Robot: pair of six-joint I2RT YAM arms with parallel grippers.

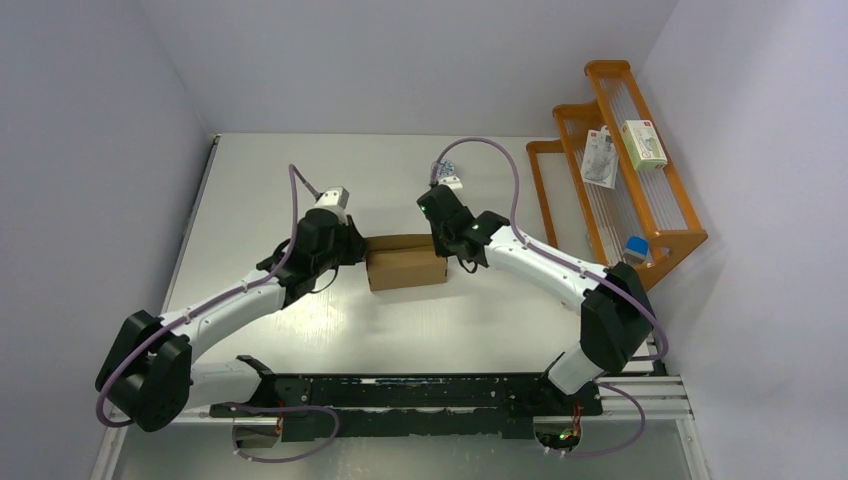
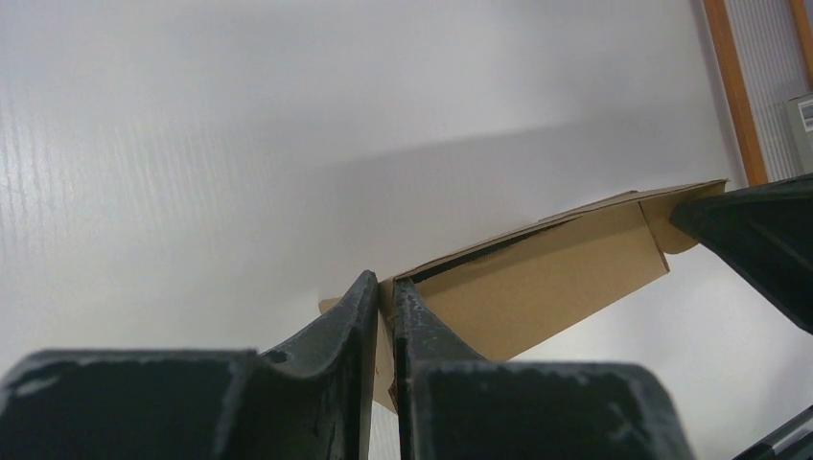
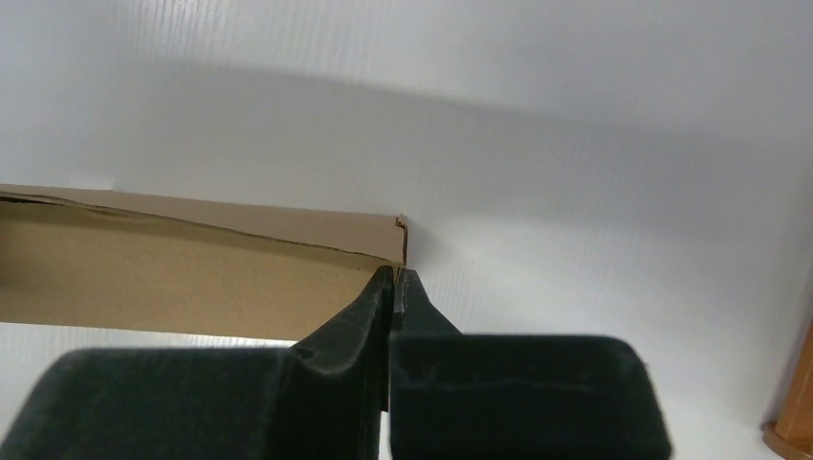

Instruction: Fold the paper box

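Brown matt cardboard of the paper box (image 1: 405, 268) is being shown against a white, faintly ribbed, glossy counter (image 1: 480, 320), while the left tool (image 2: 383, 286) and right tool (image 3: 394, 278) are being seen in scuffed black plastic.

You're looking at a robotics lab cell, plain pale walls (image 1: 400, 60) closing in your white table (image 1: 260, 190), left arm (image 1: 235, 298) and right arm (image 1: 540, 262) bolted to a black rail (image 1: 400, 392), purple cables (image 1: 480, 143) looping, orange rack (image 1: 680, 215) with white packages (image 1: 644, 143) at your right.
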